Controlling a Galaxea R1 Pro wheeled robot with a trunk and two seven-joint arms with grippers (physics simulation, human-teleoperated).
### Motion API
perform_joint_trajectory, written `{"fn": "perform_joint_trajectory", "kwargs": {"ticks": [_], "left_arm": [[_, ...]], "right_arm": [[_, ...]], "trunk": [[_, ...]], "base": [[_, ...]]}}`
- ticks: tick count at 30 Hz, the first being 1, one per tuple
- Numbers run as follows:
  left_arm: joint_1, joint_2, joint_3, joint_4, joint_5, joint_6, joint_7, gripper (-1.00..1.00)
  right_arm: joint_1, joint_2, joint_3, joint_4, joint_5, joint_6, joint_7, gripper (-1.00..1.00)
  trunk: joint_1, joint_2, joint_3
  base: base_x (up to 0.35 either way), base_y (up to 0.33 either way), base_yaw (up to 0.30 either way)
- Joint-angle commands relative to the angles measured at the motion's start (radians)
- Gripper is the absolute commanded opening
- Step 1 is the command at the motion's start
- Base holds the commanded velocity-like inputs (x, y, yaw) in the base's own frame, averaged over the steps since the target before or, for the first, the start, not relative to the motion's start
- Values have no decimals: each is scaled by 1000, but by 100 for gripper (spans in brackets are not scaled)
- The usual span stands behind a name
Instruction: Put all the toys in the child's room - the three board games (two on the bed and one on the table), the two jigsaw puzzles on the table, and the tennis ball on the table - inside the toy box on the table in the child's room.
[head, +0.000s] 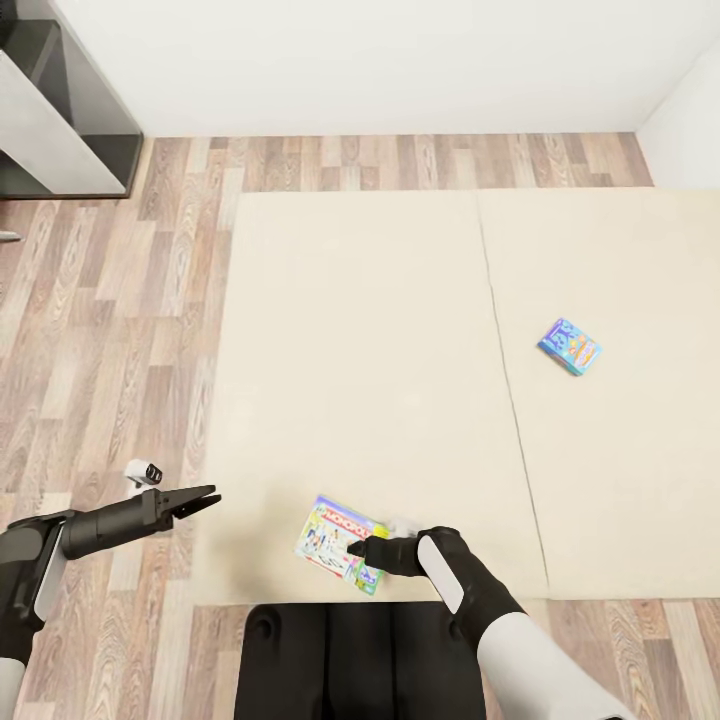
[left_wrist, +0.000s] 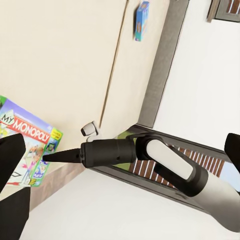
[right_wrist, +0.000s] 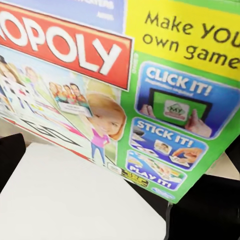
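1. the bed (head: 380, 330) takes up the middle of the room from where i stand, a plain beige mattress in two parts with a seam running down it, wood-plank floor (head: 110, 330) on its near and left sides.
2. the large green-edged board game (head: 340, 545), with "monopoly" on a red banner and cartoon children on its cover, lies flat on the bed right at the near edge, on the wider part of the mattress.
3. the right gripper (head: 362, 550) is down over that box, its dark fingers at the box's right half. in the right wrist view the cover (right_wrist: 125, 85) looms very close, with "click it!", "stick it!" and "play it!" panels on green. i cannot tell whether the jaws are spread or pinching; the fingertips are lost against the box.
4. in the left wrist view the right arm's dark tapered end (left_wrist: 62, 155) points at the box's edge (left_wrist: 30, 142), reaching it or nearly so.
5. the small blue board game (head: 569, 346) lies on the narrower part of the bed, past the seam, well apart from the large box and farther from the near edge.
6. the left gripper (head: 198, 500) hangs just off the bed's left edge, over the floor, level with the near end of the mattress. its fingers are spread wide open, holding nothing.
7. beyond the bed's far left corner stands a dark grey unit with a pale top (head: 50, 120), against the white wall.
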Motion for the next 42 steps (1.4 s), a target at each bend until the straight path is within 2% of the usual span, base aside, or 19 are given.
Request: {"fn": "perform_joint_trajectory", "kwargs": {"ticks": [1, 42], "left_arm": [[0, 0, 0, 0, -1, 11, -4, 100], [0, 0, -1, 0, -1, 11, -4, 100]], "right_arm": [[0, 0, 0, -1, 4, 4, 4, 100], [0, 0, 0, -1, 4, 4, 4, 100]], "trunk": [[1, -1, -1], [1, -1, -1]], "base": [[0, 117, 0], [0, 117, 0]]}}
